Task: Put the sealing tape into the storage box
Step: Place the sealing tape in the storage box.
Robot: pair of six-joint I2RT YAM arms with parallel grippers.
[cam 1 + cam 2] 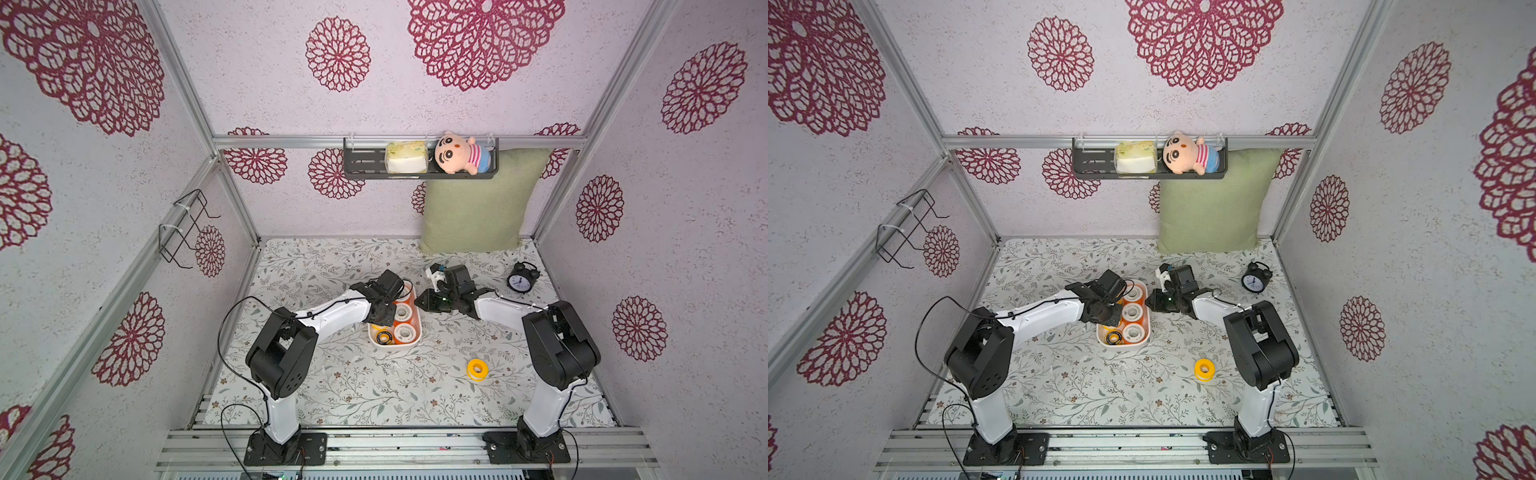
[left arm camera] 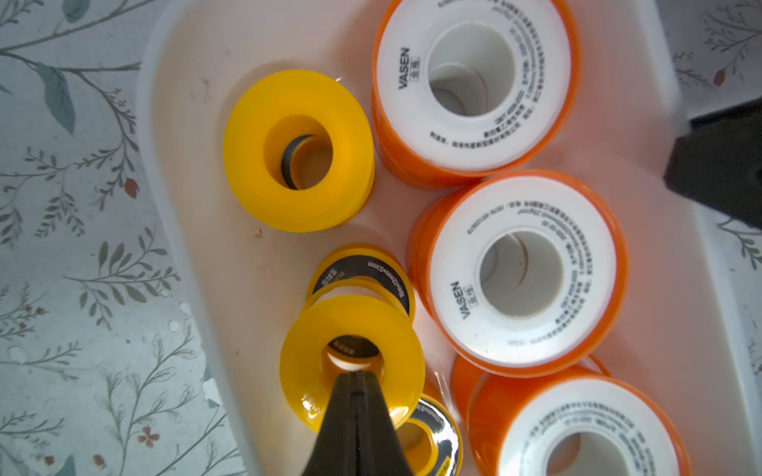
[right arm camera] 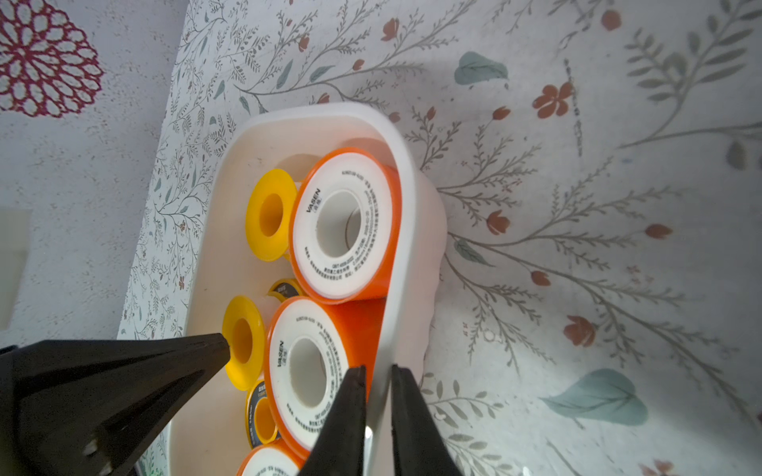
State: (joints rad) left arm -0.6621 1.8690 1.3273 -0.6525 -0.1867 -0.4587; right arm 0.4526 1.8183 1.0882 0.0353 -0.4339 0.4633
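The white storage box (image 1: 399, 348) (image 1: 1125, 345) sits mid-table holding several rolls of sealing tape. Three orange rolls with white faces (image 2: 521, 329) line one side. Along the other side lie an all-yellow roll (image 2: 247, 156), a second yellow roll (image 2: 305, 371) and black-faced yellow rolls (image 2: 363, 268). My left gripper (image 2: 356, 375) is shut, its tips resting against the second yellow roll's hole rim, with nothing between the fingers. My right gripper (image 3: 377, 371) (image 1: 419, 303) is shut on the box's side wall (image 3: 404, 185). One all-yellow roll (image 1: 477, 369) (image 1: 1204, 369) lies on the table to the front right of the box.
A green pillow (image 1: 478, 203) leans on the back wall, and a black alarm clock (image 1: 519, 281) stands at the back right. A black wall shelf (image 1: 365, 164) carries a tissue pack and a doll. A wire rack (image 1: 183, 228) hangs on the left wall.
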